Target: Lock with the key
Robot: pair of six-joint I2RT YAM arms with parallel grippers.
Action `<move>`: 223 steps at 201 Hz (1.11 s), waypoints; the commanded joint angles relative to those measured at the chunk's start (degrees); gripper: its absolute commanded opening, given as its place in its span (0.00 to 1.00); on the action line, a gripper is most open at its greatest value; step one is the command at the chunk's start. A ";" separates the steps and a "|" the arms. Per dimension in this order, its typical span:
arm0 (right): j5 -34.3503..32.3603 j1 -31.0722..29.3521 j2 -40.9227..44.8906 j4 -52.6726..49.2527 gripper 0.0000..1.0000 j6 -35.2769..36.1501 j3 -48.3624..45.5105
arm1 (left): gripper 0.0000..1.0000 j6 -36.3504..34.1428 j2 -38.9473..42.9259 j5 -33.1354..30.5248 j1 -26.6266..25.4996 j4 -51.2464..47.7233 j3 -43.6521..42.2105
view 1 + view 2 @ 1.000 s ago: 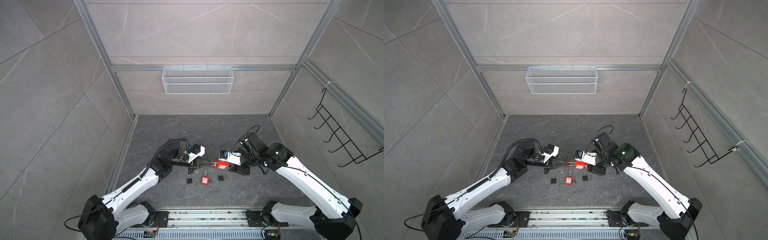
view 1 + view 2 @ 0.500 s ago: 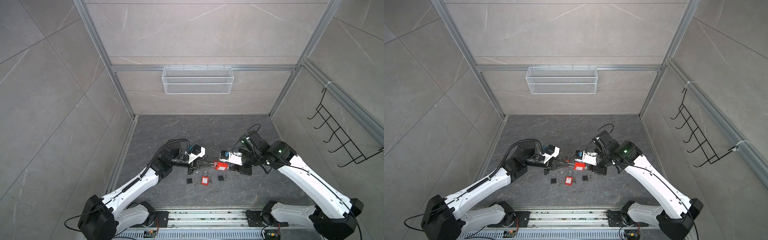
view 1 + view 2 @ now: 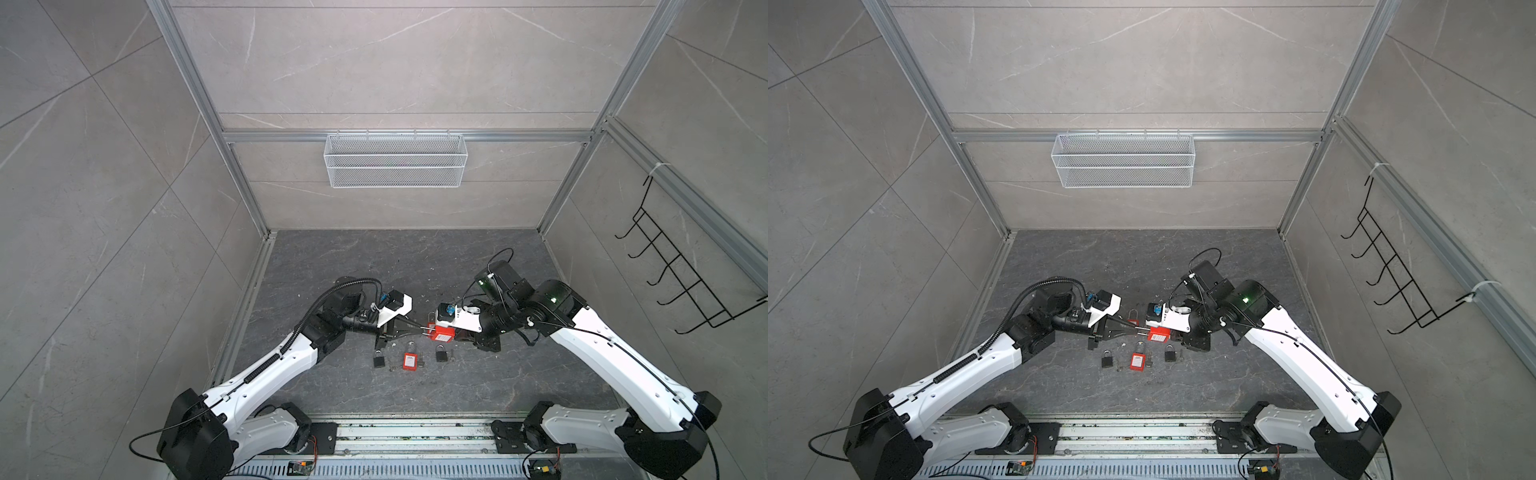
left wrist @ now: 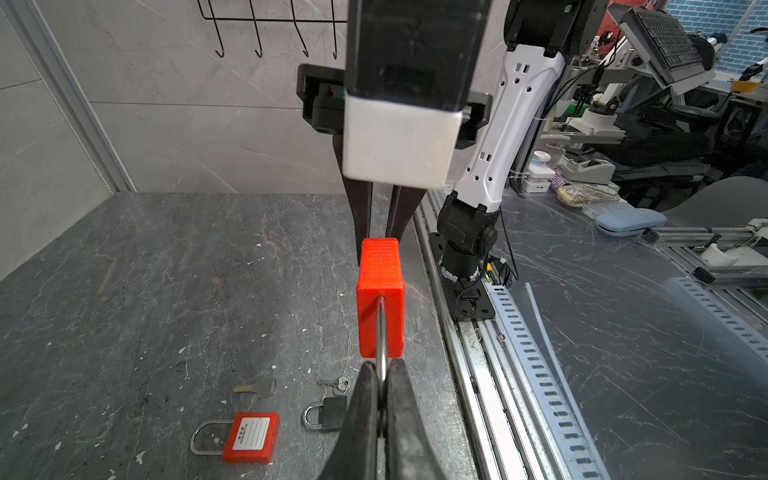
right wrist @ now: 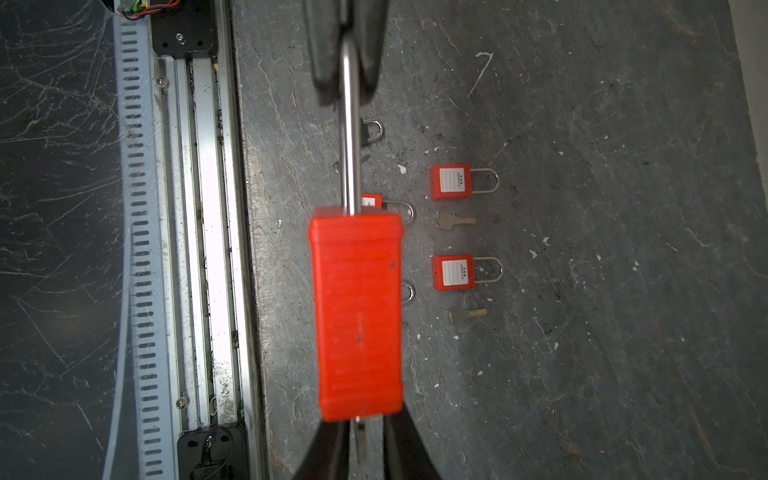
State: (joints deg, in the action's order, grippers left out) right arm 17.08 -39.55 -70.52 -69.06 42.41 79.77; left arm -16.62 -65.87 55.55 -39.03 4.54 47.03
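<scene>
Left wrist, padlock (image 4: 380,266), shackle (image 4: 381,336) in L jaws, base at R jaws

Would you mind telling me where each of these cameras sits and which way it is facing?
Top views: high above the arm bases, looking down at the floor; both arms show, left gripper and right gripper meeting at the red padlock.
Left wrist: on the left arm, facing the right arm; its own fingers pinch the shackle.
Right wrist: on the right arm, facing the left gripper over the floor; its own fingers flank the padlock's base.
Shared: both wrist views show that padlock and spare padlocks.
</scene>
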 commanded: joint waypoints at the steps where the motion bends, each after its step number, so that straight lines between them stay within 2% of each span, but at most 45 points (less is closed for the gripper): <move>1: 1.46 0.00 -0.16 -1.69 0.12 1.41 -0.28 | 0.00 -3.14 0.04 1.21 -0.37 -1.00 3.12; 35: 0.16 0.08 1.18 -1.29 0.03 1.51 -3.18 | 0.00 -10.07 0.44 -2.10 -0.10 -9.45 5.39; 55: 1.98 0.42 2.57 -0.42 0.00 1.35 -6.30 | 0.00 -15.09 0.71 -4.16 0.17 -15.25 7.18; 116: 4.66 3.39 3.89 1.42 0.00 -0.53 -10.84 | 0.00 -19.05 2.18 -4.32 3.54 -19.92 8.29; 164: 2.50 5.45 3.64 5.47 0.00 -3.71 -13.57 | 0.00 -26.82 1.11 -8.61 6.49 -35.96 13.79; 223: -1.52 5.54 4.89 19.01 0.00 -14.42 -20.56 | 0.00 -35.75 -7.65 -25.52 7.90 -64.42 24.93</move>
State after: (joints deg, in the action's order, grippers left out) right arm 17.19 -34.24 -67.20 -57.47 34.24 61.63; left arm -46.04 -70.15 38.11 -31.33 -44.03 67.35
